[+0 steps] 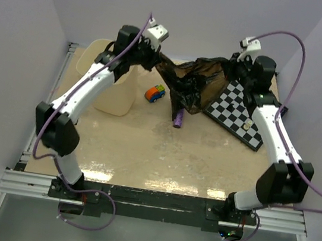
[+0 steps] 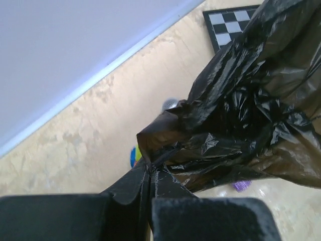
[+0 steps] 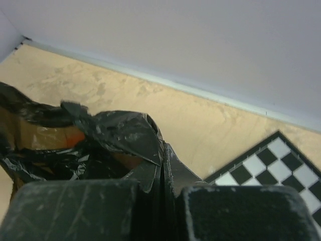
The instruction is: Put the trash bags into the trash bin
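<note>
so, my left gripper (image 2: 150, 200) and right gripper (image 3: 168, 187) each pinch an edge of the thin glossy brown-black plastic trash bag (image 1: 193, 84), stretching it aloft, right of the cream plastic bin (image 1: 116, 97), probably for carrying over.

Front of table (image 1: 144, 154) free; bag (image 1: 199, 81), toy car (image 1: 154, 92), purple cyl. (image 1: 178, 120), chequered board (image 1: 237, 110) block back.

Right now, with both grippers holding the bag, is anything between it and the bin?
Only the toy car, low on the tabletop between them, and the left arm crossing above the trash bin. The trash bag hangs lifted between the left gripper and right gripper.
</note>
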`<state>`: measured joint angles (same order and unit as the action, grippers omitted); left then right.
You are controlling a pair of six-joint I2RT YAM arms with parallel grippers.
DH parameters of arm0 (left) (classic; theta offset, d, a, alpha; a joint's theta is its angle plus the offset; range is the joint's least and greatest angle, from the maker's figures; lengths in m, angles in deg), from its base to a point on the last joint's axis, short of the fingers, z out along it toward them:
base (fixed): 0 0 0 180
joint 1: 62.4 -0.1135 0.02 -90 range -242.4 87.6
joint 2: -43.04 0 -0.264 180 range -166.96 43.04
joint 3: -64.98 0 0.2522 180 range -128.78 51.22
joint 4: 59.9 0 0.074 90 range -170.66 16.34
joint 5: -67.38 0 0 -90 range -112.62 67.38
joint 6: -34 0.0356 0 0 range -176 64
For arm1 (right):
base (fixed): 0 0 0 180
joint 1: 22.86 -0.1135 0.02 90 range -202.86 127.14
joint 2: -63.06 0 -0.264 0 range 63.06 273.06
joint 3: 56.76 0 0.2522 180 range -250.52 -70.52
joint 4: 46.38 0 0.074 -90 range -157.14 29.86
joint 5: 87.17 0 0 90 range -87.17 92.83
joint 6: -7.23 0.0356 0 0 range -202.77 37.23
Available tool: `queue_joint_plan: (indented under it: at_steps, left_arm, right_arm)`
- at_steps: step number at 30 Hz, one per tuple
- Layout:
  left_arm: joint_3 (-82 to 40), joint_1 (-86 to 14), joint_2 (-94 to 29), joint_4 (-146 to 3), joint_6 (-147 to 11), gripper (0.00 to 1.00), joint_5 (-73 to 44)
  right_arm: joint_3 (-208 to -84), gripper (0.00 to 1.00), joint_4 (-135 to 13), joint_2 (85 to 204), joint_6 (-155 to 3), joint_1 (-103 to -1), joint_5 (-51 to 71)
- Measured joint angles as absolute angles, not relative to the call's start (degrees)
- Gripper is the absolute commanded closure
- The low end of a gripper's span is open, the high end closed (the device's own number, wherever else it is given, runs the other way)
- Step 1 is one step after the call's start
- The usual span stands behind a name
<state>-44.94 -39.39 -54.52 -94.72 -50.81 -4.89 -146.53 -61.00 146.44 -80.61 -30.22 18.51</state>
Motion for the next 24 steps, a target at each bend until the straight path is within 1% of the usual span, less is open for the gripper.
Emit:
queue_joint_plan:
  at_steps: [2,6,7,9,11,13,16,21,23,24]
  left_arm:
    - [-56.55,-39.42,-62.59,-96.69,-50.22,1.0,-4.86]
    - [-80.39,-39.46,-77.45,-99.31,-45.96,1.0,-7.97]
    - [-82.58,-39.48,-78.67,-97.98,-44.38,1.0,-9.5]
    - [-82.07,-39.5,-78.17,-93.08,-41.17,1.0,-11.86]
    - [-78.03,-39.5,-75.39,-84.62,-39.16,1.0,-13.98]
    - [-74.4,-39.31,-71.77,-75.27,-36.78,1.0,-15.53]
    - [-74.36,-37.67,-67.53,-60.47,-31.66,1.0,-16.47]
    - [-75.12,-30.63,-60.51,-39.07,-17.11,1.0,-12.01]
    - [-70.27,-28.2,-56.6,-30.46,-11.77,1.0,-9.43]
    - [-65.53,-27.57,-54.04,-25.63,-9.35,1.0,-8.43]
  right_arm:
    - [-154.29,1.0,-62.16,152.69,-80.96,-30.26,19.23]
    - [-178.9,1.0,-64.08,169.01,-82.4,-30.24,19.29]
    - [-186.33,1.0,-64.35,173.21,-82.43,-30.24,19.1]
    - [-198.72,1.0,-64.0,179.55,-82.32,-30.24,18.81]
    - [-204.6,1.0,-61.4,181.56,-81.49,-30.24,18.81]
    - [-203.77,1.0,-55.17,179.0,-80.31,-30.35,18.99]
    - [-194.0,1.0,-41.16,168.73,-81.16,-31.79,18.68]
    - [-186.0,1.0,-21.09,152.9,-89.4,-40.58,19.69]
    - [-179.99,1.0,-15.23,147.35,-92.15,-42.0,20.28]
    - [-175.23,1.0,-12.76,143.92,-94.05,-41.82,20.06]
